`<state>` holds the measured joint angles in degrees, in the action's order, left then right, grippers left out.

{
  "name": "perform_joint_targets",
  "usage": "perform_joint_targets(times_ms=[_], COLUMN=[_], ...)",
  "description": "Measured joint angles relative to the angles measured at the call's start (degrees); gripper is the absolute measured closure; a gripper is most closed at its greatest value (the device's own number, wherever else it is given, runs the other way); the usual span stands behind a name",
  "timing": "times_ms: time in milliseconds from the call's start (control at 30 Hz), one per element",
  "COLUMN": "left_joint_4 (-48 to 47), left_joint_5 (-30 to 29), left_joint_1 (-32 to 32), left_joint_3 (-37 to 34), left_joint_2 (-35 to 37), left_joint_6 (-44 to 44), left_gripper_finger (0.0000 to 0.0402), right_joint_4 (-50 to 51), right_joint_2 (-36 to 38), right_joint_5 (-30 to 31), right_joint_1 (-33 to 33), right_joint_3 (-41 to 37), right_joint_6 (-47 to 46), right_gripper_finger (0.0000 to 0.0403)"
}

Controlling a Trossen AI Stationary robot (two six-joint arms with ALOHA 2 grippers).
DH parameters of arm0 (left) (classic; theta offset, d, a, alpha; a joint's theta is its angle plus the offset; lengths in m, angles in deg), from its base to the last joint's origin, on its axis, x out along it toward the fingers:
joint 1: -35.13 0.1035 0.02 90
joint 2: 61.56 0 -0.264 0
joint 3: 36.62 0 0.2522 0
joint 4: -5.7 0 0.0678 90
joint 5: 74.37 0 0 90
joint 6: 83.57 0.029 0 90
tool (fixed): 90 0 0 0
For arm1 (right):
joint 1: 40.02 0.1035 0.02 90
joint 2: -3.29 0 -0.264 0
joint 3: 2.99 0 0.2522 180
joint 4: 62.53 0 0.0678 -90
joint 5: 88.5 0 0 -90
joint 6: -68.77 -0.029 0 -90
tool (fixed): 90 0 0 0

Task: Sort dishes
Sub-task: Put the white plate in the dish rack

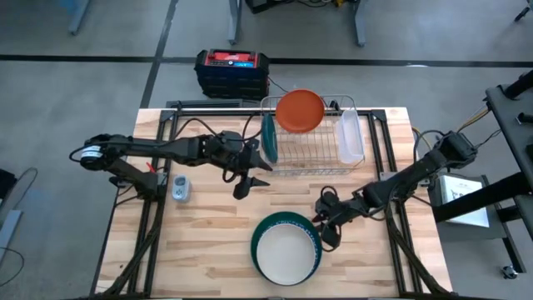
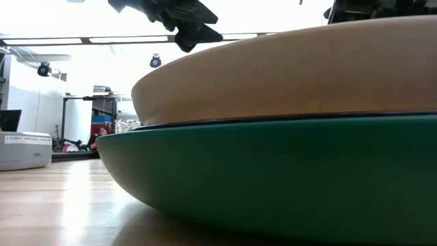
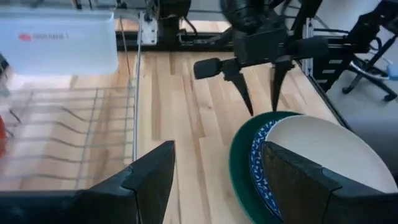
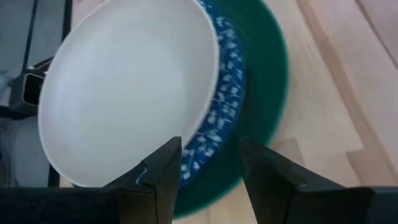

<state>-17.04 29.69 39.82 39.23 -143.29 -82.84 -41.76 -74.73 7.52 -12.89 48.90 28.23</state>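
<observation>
Two grippers are seen above the table, both with fingers spread and nothing held. The right gripper (image 1: 327, 234) is placed just beside the right rim of the stacked dishes, its fingers (image 4: 273, 177) parted over the stack's edge. The left gripper (image 1: 248, 178) is held near the front left corner of the rack (image 1: 310, 154), clear of the stack, its fingers (image 3: 155, 177) apart.

The stack is set on the table (image 1: 208, 242) toward its front middle: a white plate (image 1: 286, 252) lies uppermost, a blue patterned plate (image 4: 217, 118) is seen beneath it, and a dark green plate (image 1: 293, 220) forms the base. In the low view the green plate (image 2: 287, 171) is seen resting on the wood.

In the rack an orange dish (image 1: 299, 111) is propped at the back, a dark green dish (image 1: 269, 138) is stood on edge at the left end, and a clear tray (image 1: 349, 137) is set at the right end. A small grey device (image 1: 180, 188) lies under the left arm, and a black and red box (image 1: 232, 72) is seen on the floor beyond the table.
</observation>
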Motion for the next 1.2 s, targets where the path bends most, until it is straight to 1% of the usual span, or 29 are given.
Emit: perform_joint_targets(times_ms=[67, 133, 200, 367, 533, 733, 967, 1200], left_joint_4=[-0.1, -0.1, -0.1, -1.3, -4.8, -5.7, -6.6, -7.5], left_joint_5=[0.0, 0.0, 0.0, 0.0, 0.0, 0.0, 0.0, 0.0], left_joint_1=[0.0, 0.0, 0.0, 0.1, 0.1, -0.1, -0.3, -0.5], left_joint_3=[0.0, 0.0, 0.0, 0.2, 2.5, 4.9, 5.1, 4.9], left_joint_2=[-0.7, -1.6, -2.7, -4.1, -4.1, -4.1, -4.0, -4.0], left_joint_6=[-1.3, -1.7, -2.1, -4.2, -0.6, -0.3, -0.2, -0.7], left_gripper_finger=[0.0171, 0.0171, 0.0171, 0.0171, 0.0171, 0.0171, 0.0171, 0.0171], right_joint_4=[0.1, -0.5, 0.2, -0.6, -2.8, -2.6, -2.6, -2.4], right_joint_2=[-0.6, -1.9, -3.3, -6.9, -10.9, -14.3, -16.7, -18.9], right_joint_5=[0.2, 0.9, 2.3, 3.3, 2.9, 1.6, 1.5, 1.5], right_joint_1=[0.7, 2.0, 2.8, 2.6, 2.6, 2.6, 2.2, -0.1], right_joint_3=[0.4, 0.9, 1.1, 3.1, 5.6, 8.3, 10.2, 10.2], right_joint_6=[2.7, 8.1, 9.2, 6.8, 6.2, 4.0, 3.4, 3.5], right_gripper_finger=[0.0255, 0.0259, 0.0262, 0.0258, 0.0249, 0.0251, 0.0274, 0.0316])
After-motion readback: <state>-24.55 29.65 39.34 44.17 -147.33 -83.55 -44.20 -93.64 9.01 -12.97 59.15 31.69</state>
